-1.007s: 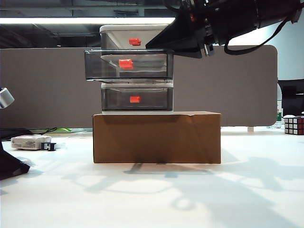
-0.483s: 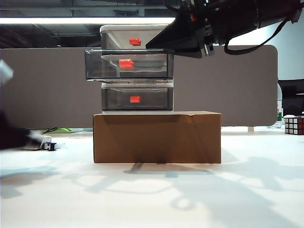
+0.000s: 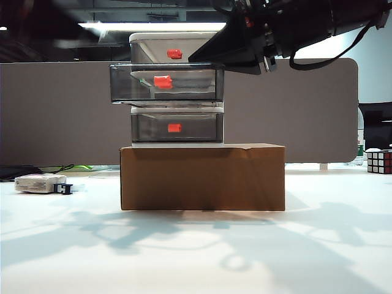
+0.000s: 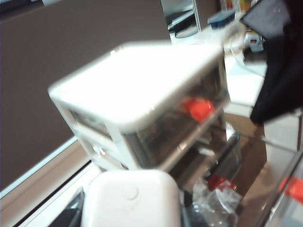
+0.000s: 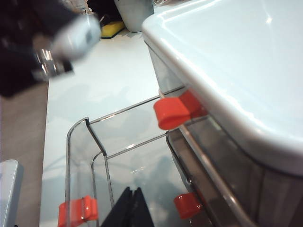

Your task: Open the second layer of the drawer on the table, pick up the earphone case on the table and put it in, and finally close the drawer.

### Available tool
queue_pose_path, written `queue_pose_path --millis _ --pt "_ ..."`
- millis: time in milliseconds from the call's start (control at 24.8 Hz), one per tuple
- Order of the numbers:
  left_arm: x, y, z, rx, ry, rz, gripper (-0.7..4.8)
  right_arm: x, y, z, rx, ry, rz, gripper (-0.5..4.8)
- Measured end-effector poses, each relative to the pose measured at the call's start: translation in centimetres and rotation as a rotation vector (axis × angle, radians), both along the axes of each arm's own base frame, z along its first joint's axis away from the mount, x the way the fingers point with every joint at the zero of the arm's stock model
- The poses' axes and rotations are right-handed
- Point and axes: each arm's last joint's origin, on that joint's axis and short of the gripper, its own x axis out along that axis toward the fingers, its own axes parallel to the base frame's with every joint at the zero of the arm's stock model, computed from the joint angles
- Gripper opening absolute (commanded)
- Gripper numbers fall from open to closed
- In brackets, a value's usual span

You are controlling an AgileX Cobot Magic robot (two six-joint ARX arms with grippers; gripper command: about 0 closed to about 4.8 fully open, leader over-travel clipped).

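Observation:
The drawer (image 3: 176,90), a white-framed three-tier cabinet, stands on a brown box. The second layer (image 3: 165,83) is pulled out toward the exterior camera, orange-red handle in front. In the left wrist view, my left gripper (image 4: 129,222) is shut on the glossy white earphone case (image 4: 130,198), high beside the blurred cabinet (image 4: 142,94). In the exterior view that arm is only a dark blur (image 3: 37,24) at the upper left. My right gripper (image 3: 193,59) hangs shut by the cabinet's top right. Its black fingertips (image 5: 132,196) are pressed together above the open second layer (image 5: 137,161).
The cabinet rests on a brown cardboard box (image 3: 202,177) at the middle of the white table (image 3: 196,251). A whitish block with a dark end piece (image 3: 40,182) lies at the left. A puzzle cube (image 3: 380,162) sits at the far right. A grey partition (image 3: 61,110) closes the back.
My left arm has swung up from the table's left edge to the upper left, moving fast and blurred. The right arm and the open second layer have not moved.

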Motion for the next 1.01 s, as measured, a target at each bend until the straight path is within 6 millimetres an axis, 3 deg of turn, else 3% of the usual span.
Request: queue_pose_path --millis 121,242,282,443,644,685,725,765,1007 --pt "1.1 -1.2 2.1 0.011 0.022 -0.057 0.20 0.0 0.0 0.1 0.001 -0.001 0.000 -0.05" --pt "1.9 -2.5 2.7 0.011 0.045 -0.132 0.20 -0.2 -0.1 0.3 0.000 0.000 -0.002 -0.05" --pt "2.3 -3.8 2.8 0.017 0.060 -0.182 0.20 -0.5 -0.3 0.6 0.003 -0.007 -0.003 -0.05" --pt "3.0 -7.1 1.4 0.054 0.138 -0.288 0.19 -1.5 -0.8 2.5 0.033 -0.069 -0.007 -0.05" --pt "3.7 -8.1 -0.1 0.097 0.176 -0.252 0.32 -2.4 -2.1 4.4 0.060 -0.129 -0.037 -0.05" --pt "3.8 -8.1 -0.1 0.100 0.175 -0.239 0.64 -2.5 -2.3 4.6 0.063 -0.135 -0.044 -0.05" --pt "3.8 -8.1 -0.1 0.101 0.173 -0.232 1.77 -2.5 -2.5 4.7 0.064 -0.139 -0.048 -0.05" --pt "3.8 -8.1 -0.1 0.101 0.171 -0.228 2.11 -2.6 -2.7 4.9 0.065 -0.142 -0.055 -0.05" --pt "3.9 -8.2 0.1 0.072 0.181 -0.223 2.32 -2.6 -3.0 5.0 0.064 -0.147 -0.064 -0.05"
